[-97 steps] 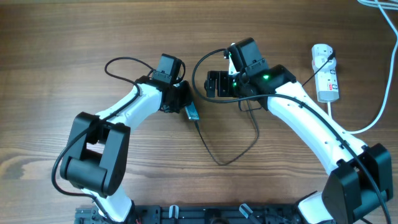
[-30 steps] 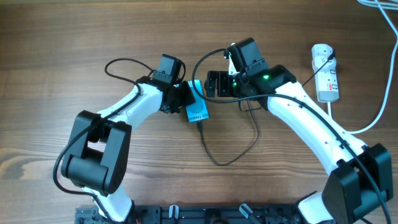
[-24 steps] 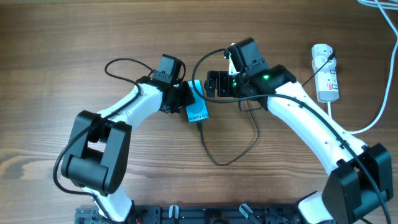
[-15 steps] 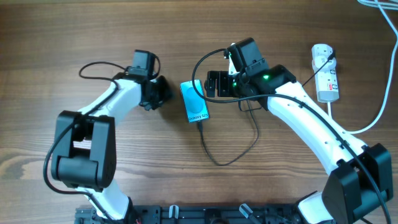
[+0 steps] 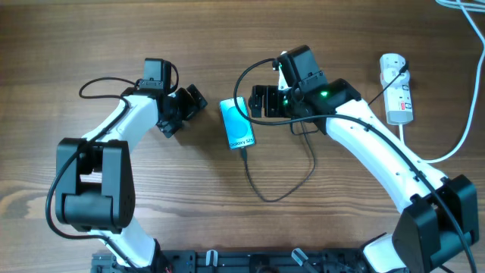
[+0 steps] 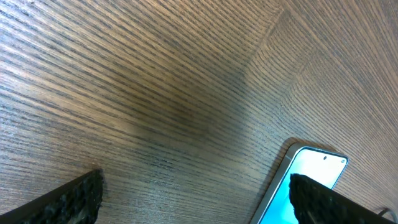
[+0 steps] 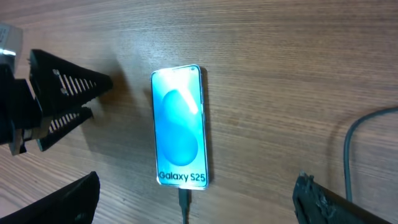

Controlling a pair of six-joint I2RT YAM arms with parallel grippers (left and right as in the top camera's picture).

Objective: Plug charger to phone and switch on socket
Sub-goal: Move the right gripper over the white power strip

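Note:
The phone (image 5: pixel 237 123) lies flat on the wood, cyan screen up, between my two grippers. In the right wrist view the phone (image 7: pixel 179 127) has the charger plug (image 7: pixel 184 202) seated in its bottom edge. The charger cable (image 5: pixel 265 197) loops from there toward the front and right. My left gripper (image 5: pixel 186 112) stands open, a short way left of the phone and apart from it. Only a corner of the phone (image 6: pixel 311 165) shows in the left wrist view. Just right of the phone's top, my right gripper (image 5: pixel 256 103) is open and empty. The socket (image 5: pixel 397 98) lies at the far right.
A thick white cord (image 5: pixel 462 144) runs from the socket along the table's right side. The right arm (image 5: pixel 371 144) stretches diagonally from the front right corner. The left gripper (image 7: pixel 62 102) shows in the right wrist view, left of the phone.
My left gripper has opened, let go of the phone and drawn back to the left. The phone now lies flat on the table. The right arm has not moved.

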